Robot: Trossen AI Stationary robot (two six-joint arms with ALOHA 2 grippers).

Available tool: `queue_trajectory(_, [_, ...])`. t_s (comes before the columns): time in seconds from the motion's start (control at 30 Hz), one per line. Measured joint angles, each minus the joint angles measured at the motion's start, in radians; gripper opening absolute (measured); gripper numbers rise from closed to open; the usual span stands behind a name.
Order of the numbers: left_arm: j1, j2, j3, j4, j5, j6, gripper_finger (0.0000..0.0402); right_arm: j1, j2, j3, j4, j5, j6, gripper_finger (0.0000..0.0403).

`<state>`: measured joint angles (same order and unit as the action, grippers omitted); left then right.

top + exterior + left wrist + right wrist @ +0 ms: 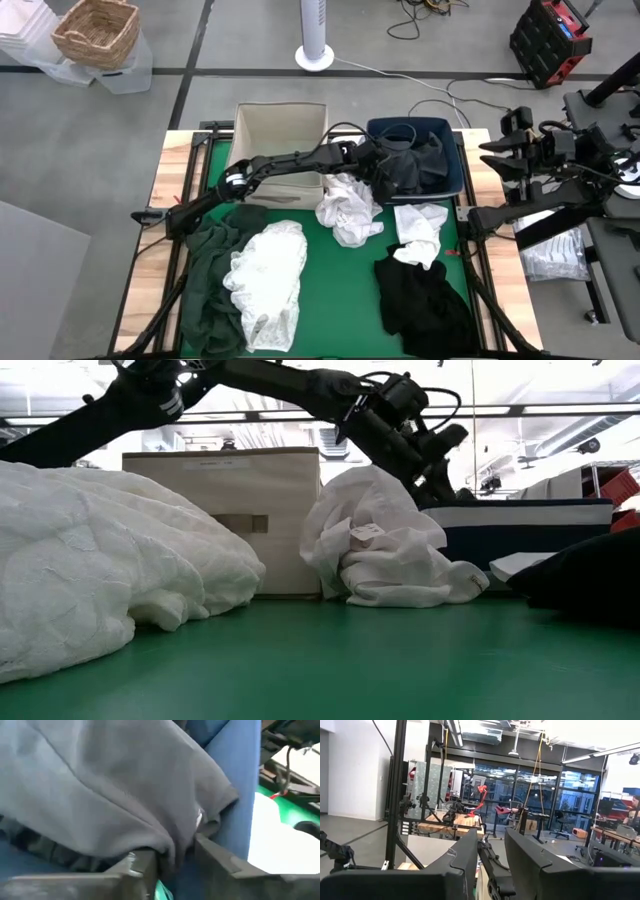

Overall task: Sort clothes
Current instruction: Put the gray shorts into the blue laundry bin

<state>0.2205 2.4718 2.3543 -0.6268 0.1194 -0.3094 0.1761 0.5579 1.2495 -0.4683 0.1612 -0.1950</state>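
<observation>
My left gripper point(385, 168) reaches over the navy blue bin point(452, 150) and is shut on a dark grey garment point(412, 165), which lies in the bin and over its left wall. On the green mat lie a crumpled white garment point(350, 208), a large white one point(265, 275), a dark green one point(208, 275), a small white one point(420, 232) and a black one point(425, 298). My right gripper point(491, 851) is open and empty, parked beyond the table's right edge point(520, 150). My left gripper pinches a bunched fold of the dark grey garment point(175, 845) between its two fingers point(142, 865), next to the bin's blue wall point(242, 780). The cloth spreads away from the fingers in slack folds. The arm slants down into the bin from the table's left.
The beige fabric box point(280, 140) stands left of the navy bin at the table's far edge, under my left arm. In the low view the crumpled white garment point(385, 540) leans between the box point(240, 510) and the bin point(530, 525).
</observation>
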Motion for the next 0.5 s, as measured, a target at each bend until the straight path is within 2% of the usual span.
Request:
queue_trajectory(0.23, [-0.023,-0.054,0.0,-0.01,-0.006,-0.023,0.017,0.0,0.0,0.0,-0.004,0.0,0.02,0.0108])
queue_trajectory(0.37, [-0.036,-0.092,0.003,-0.049,-0.065,-0.031,0.0185,0.0,-0.001,0.0,-0.009,0.0,0.02,0.0113])
queue_trajectory(0.5, [-0.037,-0.099,0.003,-0.124,-0.076,-0.064,0.0187,0.0,-0.003,0.005,-0.032,-0.001,0.041,0.0118])
